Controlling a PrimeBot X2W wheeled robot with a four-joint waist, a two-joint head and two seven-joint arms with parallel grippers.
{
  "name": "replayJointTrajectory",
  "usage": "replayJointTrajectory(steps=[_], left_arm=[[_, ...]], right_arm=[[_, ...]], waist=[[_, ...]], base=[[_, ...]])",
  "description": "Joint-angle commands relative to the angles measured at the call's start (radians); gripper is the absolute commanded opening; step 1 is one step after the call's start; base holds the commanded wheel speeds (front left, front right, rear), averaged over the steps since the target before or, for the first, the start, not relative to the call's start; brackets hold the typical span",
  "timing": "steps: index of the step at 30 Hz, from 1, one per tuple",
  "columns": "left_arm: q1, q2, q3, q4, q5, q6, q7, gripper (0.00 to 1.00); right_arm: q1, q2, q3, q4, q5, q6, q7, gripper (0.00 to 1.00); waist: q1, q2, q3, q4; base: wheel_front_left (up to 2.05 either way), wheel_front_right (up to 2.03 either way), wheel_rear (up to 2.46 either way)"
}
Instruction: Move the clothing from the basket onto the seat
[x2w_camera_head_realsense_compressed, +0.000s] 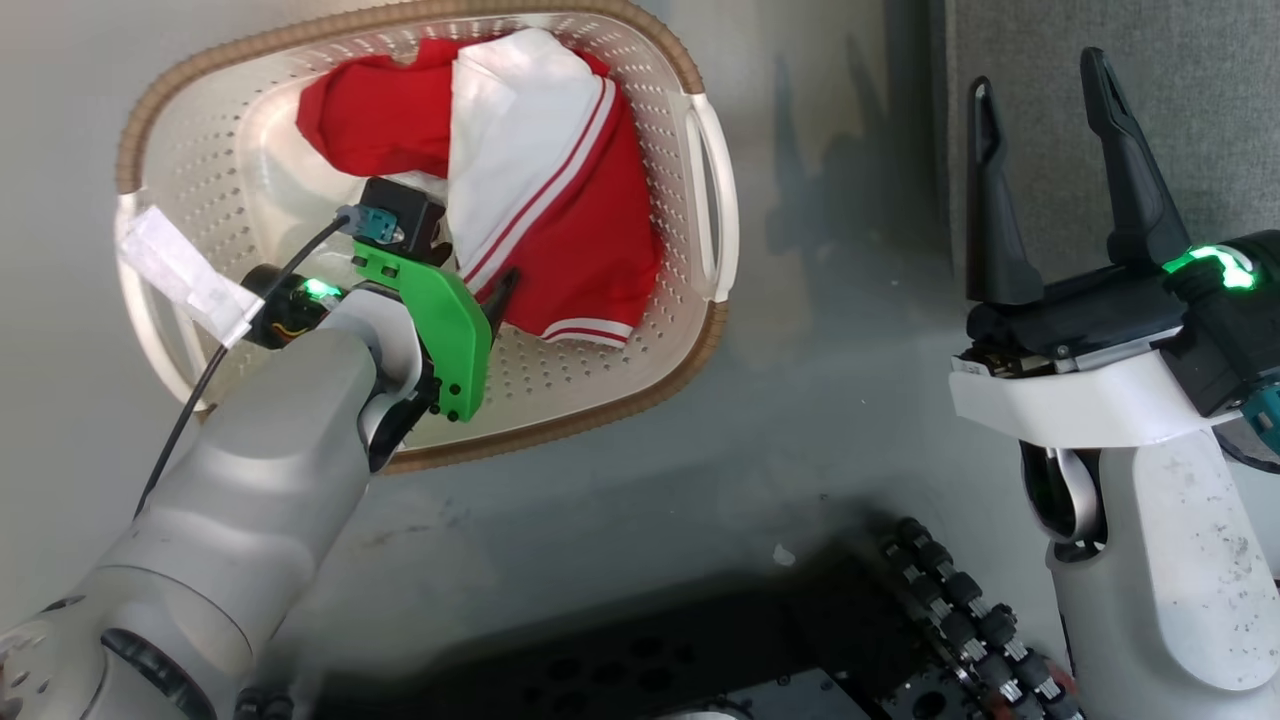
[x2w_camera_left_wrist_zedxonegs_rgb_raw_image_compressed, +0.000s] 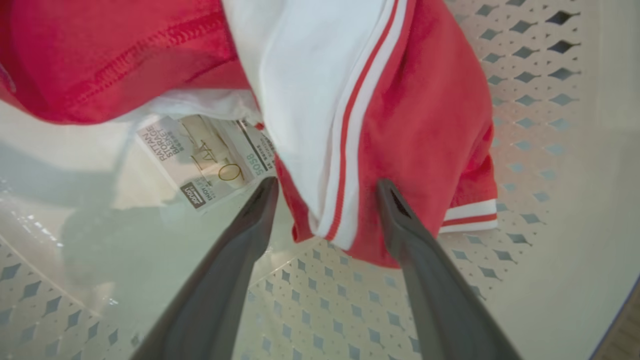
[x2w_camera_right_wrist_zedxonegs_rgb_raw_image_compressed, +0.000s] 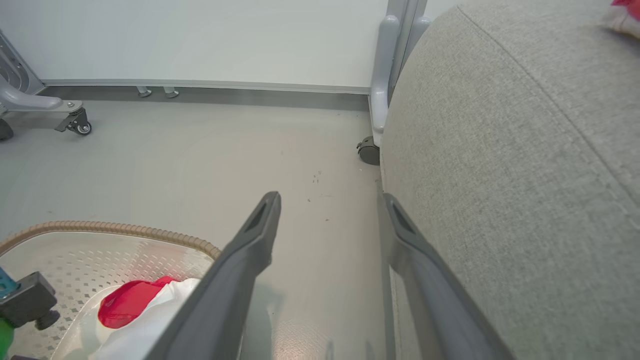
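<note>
Since the clothing (x2w_camera_head_realsense_compressed: 560, 200) lies heaped inside the basket (x2w_camera_head_realsense_compressed: 712, 150), the left gripper (x2w_camera_left_wrist_zedxonegs_rgb_raw_image_compressed: 327, 185) reaches down into it. Its fingers are apart and straddle the striped hem, placed, I judge, to pinch a fold. Nothing is clamped yet. Right gripper (x2w_camera_head_realsense_compressed: 1038, 70) hangs spread and empty just beside the seat (x2w_camera_right_wrist_zedxonegs_rgb_raw_image_compressed: 500, 175), out of the way.
</note>
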Motion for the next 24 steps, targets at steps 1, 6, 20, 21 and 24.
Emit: replayJointTrajectory(steps=[1, 6, 20, 21, 24], left_arm=[[-0.021, 0.014, -0.007, 0.002, -0.012, 0.0, 0.0, 1.0], [-0.038, 0.012, -0.039, -0.01, -0.051, 0.0, -0.006, 1.0], [-0.038, 0.024, -0.151, -0.109, -0.018, 0.0, -0.165, 0.0], [-0.036, 0.019, -0.154, -0.094, 0.02, 0.0, -0.199, 0.0], [-0.006, -0.014, -0.159, -0.056, 0.115, 0.0, -0.264, 0.0]], right_arm=[[-0.01, 0.0, 0.001, -0.004, 0.007, -0.001, -0.003, 1.0], [-0.014, 0.0, 0.006, -0.005, 0.017, -0.001, -0.003, 1.0], [-0.018, -0.001, 0.021, 0.031, 0.025, -0.001, -0.003, 1.0], [-0.012, -0.001, 0.022, 0.036, 0.023, -0.001, -0.003, 1.0], [0.014, -0.002, 0.02, 0.052, 0.021, -0.001, -0.003, 1.0]], waist=[[-0.0001, 0.0, 0.021, -0.02], [-0.0001, 0.0, 0.036, -0.032], [-0.0001, 0.0, -0.065, -0.011], [-0.0001, 0.0, -0.093, -0.002], [-0.0001, 0.0, -0.173, 0.027]], base=[[0.0, 0.0, 0.0], [0.0, 0.0, 0.0], [0.0, 0.0, 0.0], [0.0, 0.0, 0.0], [0.0, 0.0, 0.0]])
